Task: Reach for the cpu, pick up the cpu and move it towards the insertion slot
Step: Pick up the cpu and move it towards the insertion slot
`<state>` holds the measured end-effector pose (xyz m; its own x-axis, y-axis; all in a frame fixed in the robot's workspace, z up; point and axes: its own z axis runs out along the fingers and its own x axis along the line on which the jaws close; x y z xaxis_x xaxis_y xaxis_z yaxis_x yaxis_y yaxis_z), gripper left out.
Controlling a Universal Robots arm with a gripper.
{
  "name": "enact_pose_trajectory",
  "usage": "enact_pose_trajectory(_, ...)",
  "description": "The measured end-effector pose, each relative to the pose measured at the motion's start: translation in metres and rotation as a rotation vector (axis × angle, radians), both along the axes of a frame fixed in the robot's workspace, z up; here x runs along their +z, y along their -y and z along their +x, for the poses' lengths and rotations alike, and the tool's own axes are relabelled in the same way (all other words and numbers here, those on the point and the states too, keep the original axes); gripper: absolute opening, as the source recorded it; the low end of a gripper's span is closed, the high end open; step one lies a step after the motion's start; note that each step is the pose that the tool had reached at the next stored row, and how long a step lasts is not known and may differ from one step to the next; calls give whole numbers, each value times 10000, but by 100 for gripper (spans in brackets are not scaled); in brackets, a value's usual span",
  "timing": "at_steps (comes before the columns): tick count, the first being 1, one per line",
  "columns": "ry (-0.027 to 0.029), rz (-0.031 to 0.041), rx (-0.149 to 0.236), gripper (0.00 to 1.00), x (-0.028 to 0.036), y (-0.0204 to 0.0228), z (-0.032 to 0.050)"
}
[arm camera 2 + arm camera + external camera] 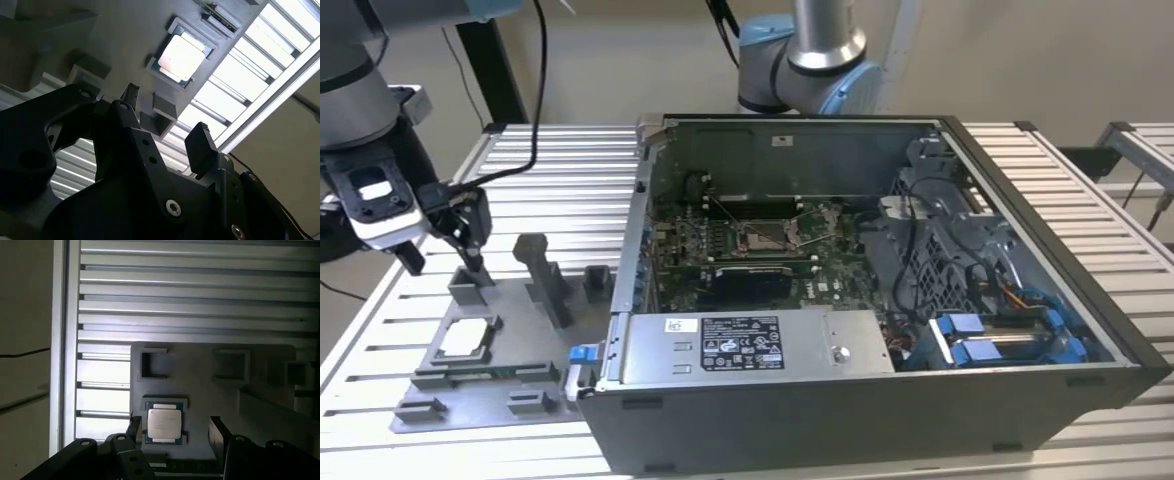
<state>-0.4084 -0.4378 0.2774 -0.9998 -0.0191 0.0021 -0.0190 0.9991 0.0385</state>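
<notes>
Exterior view high over computer case point(854, 420), wrist views sharing cpu point(164, 424)

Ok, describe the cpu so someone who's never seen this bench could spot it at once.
Find the open dark-grey computer case; at the exterior view's left of it lies a flat grey plastic fixture plate. The cpu is the small thin square chip nested there, its silvery-white top the only bright face among matte grey blocks.

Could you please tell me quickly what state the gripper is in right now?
Gripper: open, holding nothing, not touching the cpu.
</notes>
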Motion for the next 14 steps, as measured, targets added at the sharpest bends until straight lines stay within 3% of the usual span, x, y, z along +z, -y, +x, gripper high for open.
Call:
enact_pose_trajectory(7,0,-1,0,100,-68,0,0)
enact_pose_trajectory(14,5,2,1,100,-89,0,1)
